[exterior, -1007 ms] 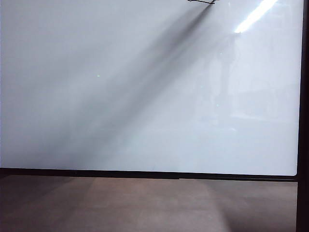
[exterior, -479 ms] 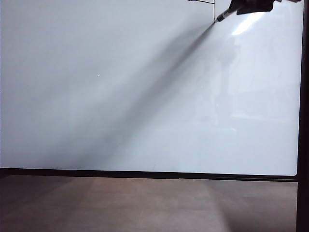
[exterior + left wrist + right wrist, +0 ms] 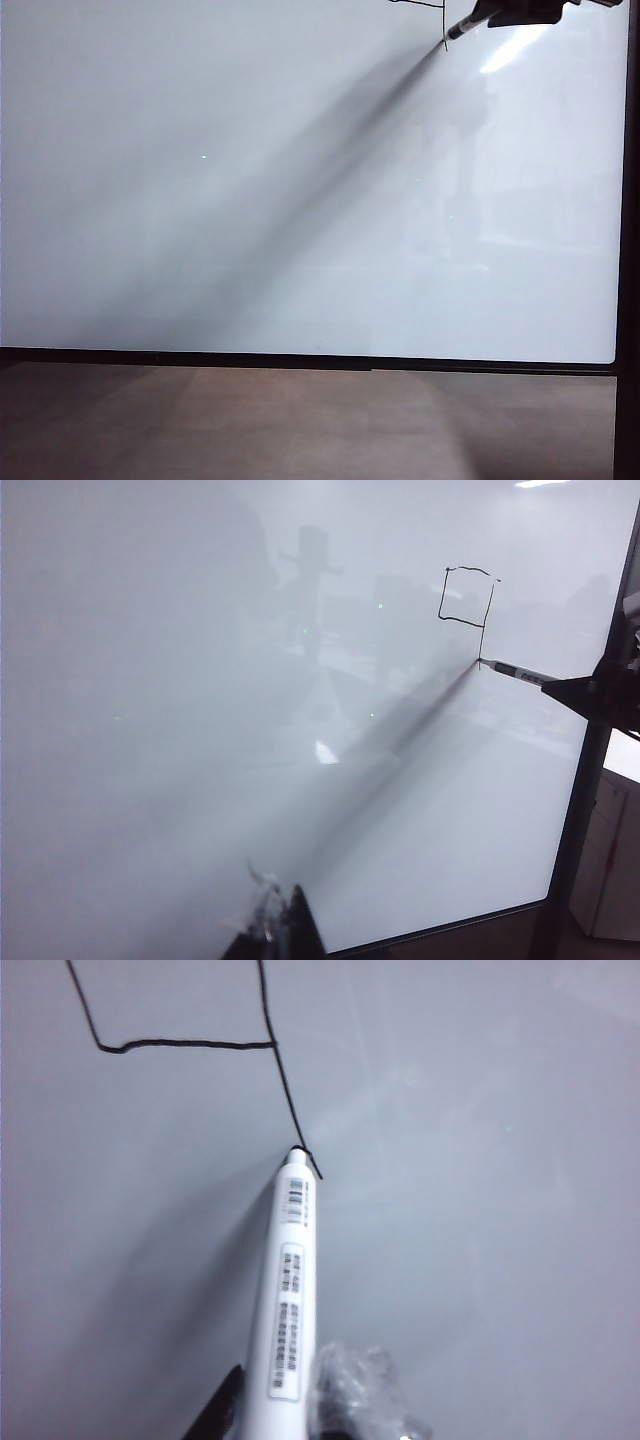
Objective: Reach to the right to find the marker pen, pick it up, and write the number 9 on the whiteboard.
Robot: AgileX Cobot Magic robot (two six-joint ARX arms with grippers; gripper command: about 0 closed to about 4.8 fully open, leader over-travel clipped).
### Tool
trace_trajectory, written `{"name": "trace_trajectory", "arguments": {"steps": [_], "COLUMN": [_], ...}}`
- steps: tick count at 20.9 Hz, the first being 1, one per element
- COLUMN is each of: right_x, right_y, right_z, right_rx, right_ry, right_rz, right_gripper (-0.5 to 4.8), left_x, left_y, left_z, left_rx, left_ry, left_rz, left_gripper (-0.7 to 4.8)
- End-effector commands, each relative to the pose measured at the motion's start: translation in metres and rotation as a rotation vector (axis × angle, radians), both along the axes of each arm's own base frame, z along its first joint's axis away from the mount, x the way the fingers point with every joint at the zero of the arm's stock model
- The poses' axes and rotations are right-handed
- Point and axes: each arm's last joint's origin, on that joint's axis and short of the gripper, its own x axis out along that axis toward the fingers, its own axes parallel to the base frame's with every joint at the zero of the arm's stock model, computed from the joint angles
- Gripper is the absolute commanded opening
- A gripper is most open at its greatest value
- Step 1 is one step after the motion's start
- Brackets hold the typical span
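Observation:
The whiteboard [image 3: 300,200] fills the exterior view, and the left wrist view [image 3: 200,680] also takes it in. My right gripper [image 3: 520,12] is at the board's top right corner, shut on the marker pen [image 3: 290,1290]. The pen's black tip rests on the board. The tip lies on the long vertical stroke of the number 9 [image 3: 190,1045], close to that stroke's free end. The number 9 [image 3: 465,600] shows as a boxy loop with a tail, and the marker pen [image 3: 515,670] meets the tail's end. My left gripper [image 3: 285,930] hangs away from the strokes, fingertips together.
A thin black frame [image 3: 300,358] borders the board along the bottom and the right side [image 3: 630,200]. Below the frame lies a brown-grey surface [image 3: 300,420]. The pen and arm cast a long diagonal shadow [image 3: 330,170] across the board.
My right gripper and the pen came down into the exterior view from its top edge. A vertical stroke now runs down from the earlier horizontal line. The left arm has not moved.

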Motion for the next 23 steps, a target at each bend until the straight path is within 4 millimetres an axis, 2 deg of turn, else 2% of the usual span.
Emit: {"name": "trace_trajectory", "arguments": {"steps": [1, 9, 19, 23], "right_x": [0.002, 0.004, 0.006, 0.006], "right_y": [0.004, 0.007, 0.031, 0.034], "right_z": [0.003, 0.001, -0.001, 0.0], "right_rx": [0.024, 0.034, 0.043, 0.047], "right_ry": [-0.03, -0.039, -0.051, -0.056], "right_rz": [0.017, 0.019, 0.087, 0.095], "right_gripper": [-0.06, -0.06, -0.06, -0.06], "left_x": [0.0, 0.0, 0.0, 0.0], "left_y": [0.0, 0.0, 0.0, 0.0], "left_z": [0.002, 0.002, 0.002, 0.002], "left_rx": [-0.008, -0.009, -0.009, -0.013], "left_ry": [-0.01, -0.011, -0.011, -0.015], "left_rz": [0.0, 0.0, -0.001, -0.001], "left_gripper": [-0.05, -0.05, -0.05, -0.05]}}
